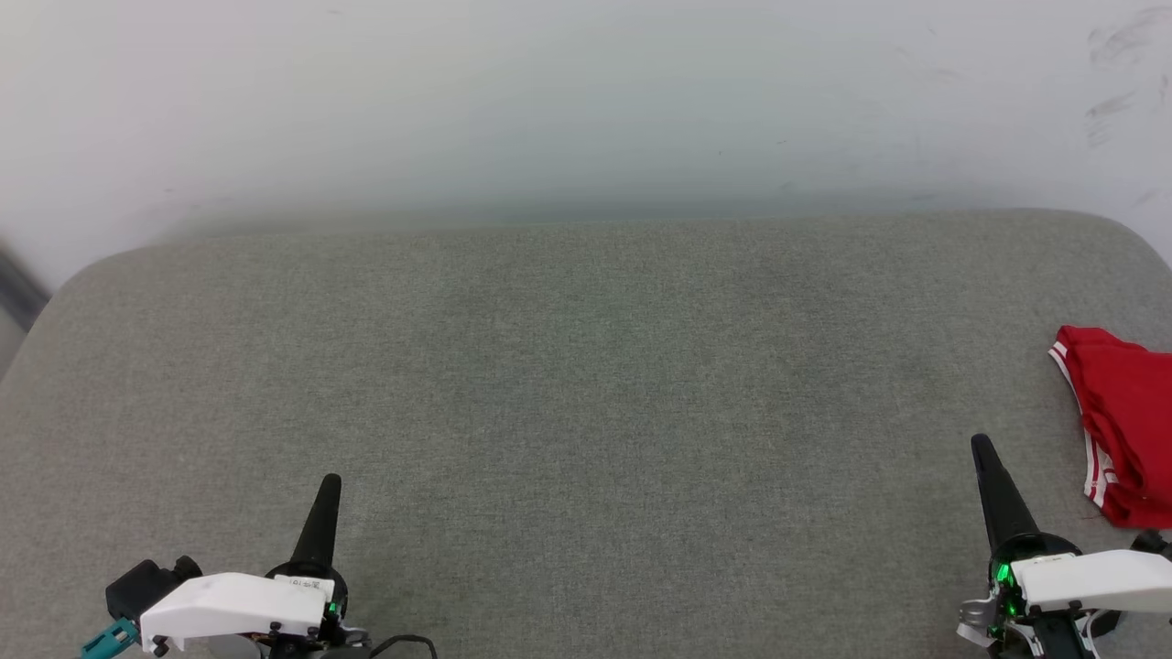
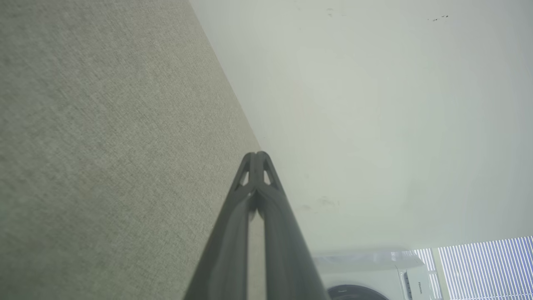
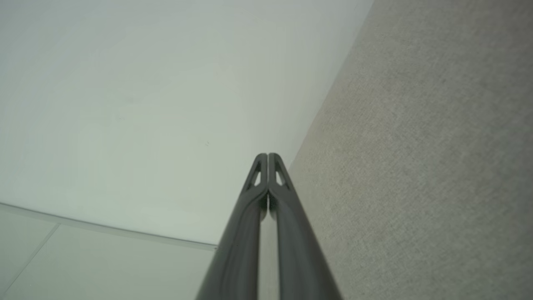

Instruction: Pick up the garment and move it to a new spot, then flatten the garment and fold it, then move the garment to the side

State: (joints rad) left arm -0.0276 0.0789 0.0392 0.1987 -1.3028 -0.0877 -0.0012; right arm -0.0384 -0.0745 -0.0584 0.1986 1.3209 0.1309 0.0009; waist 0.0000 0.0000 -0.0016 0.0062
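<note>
Red fabric at the far right edge of the head view: that's the garment (image 1: 1122,421), folded into a compact bundle on the grey woven surface (image 1: 586,394). White-and-red striped trim runs down its left side, and the frame cuts off its right part. Low on the right, the right gripper (image 1: 987,458) points up the view, near the jersey's lower left and clear of it. In the right wrist view its two dark fingers (image 3: 291,233) meet tip to tip, with nothing between them, against a pale wall (image 3: 125,104). Across at the lower left, the left gripper (image 1: 328,490) hovers over bare cloth, well apart from the garment. Its fingers (image 2: 233,233) are pressed together too, and empty. Beyond them, a white appliance with a dark round door (image 2: 374,275) and slatted blinds (image 2: 487,266).
</note>
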